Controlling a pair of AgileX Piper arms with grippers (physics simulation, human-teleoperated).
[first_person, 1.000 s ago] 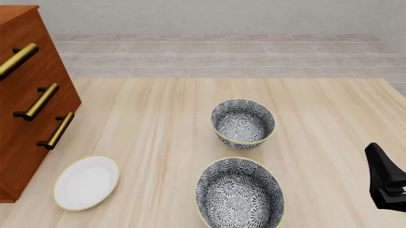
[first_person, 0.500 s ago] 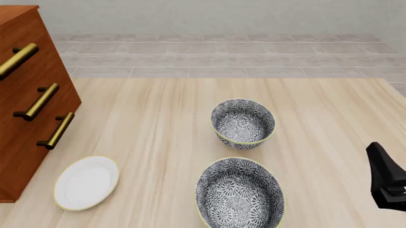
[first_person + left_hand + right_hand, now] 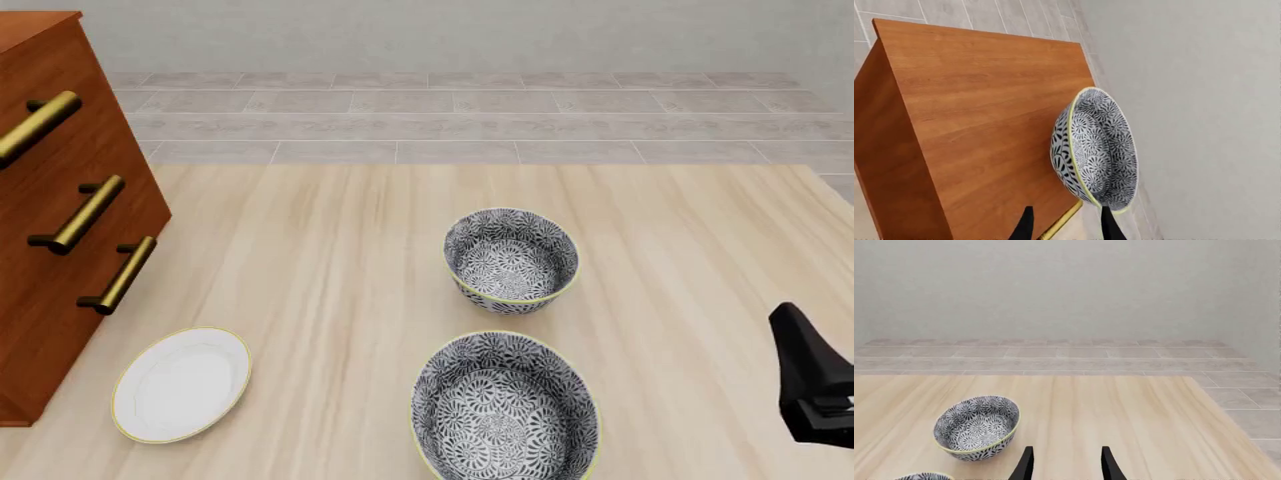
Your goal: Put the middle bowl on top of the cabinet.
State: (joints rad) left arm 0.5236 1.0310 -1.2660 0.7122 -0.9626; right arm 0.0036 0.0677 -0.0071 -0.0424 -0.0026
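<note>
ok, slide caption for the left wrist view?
Patterned bowl resting on the cabinet top, left pincer open just behind it.

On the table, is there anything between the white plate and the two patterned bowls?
No. In the front view the stretch of table between the white plate and the two bowls, far and near, is bare wood.

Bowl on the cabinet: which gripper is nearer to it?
Left. The left gripper is right beside the bowl on the cabinet; the right gripper is out over the table.
</note>
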